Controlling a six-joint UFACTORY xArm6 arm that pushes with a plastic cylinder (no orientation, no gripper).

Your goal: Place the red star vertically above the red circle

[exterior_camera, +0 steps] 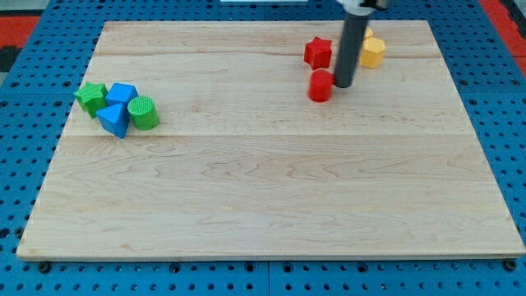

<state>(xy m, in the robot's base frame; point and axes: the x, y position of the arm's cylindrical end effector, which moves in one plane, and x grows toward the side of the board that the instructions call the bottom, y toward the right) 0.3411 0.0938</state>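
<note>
Red star (318, 52) lay flat near the view's top, right of centre. Red circle (320, 85) sat just below it, slightly apart.

A pale wooden bench (271, 197) fills most of the view, its boards running from the view's left to the view's right with visible grain and faint seams. It lies on a blue pegboard surface (509, 123) dotted with regular rows of small holes, which shows along all four sides. At the view's top corners, red patches (25, 20) appear beyond the blue. The light is even and soft, with only faint shadows.
</note>
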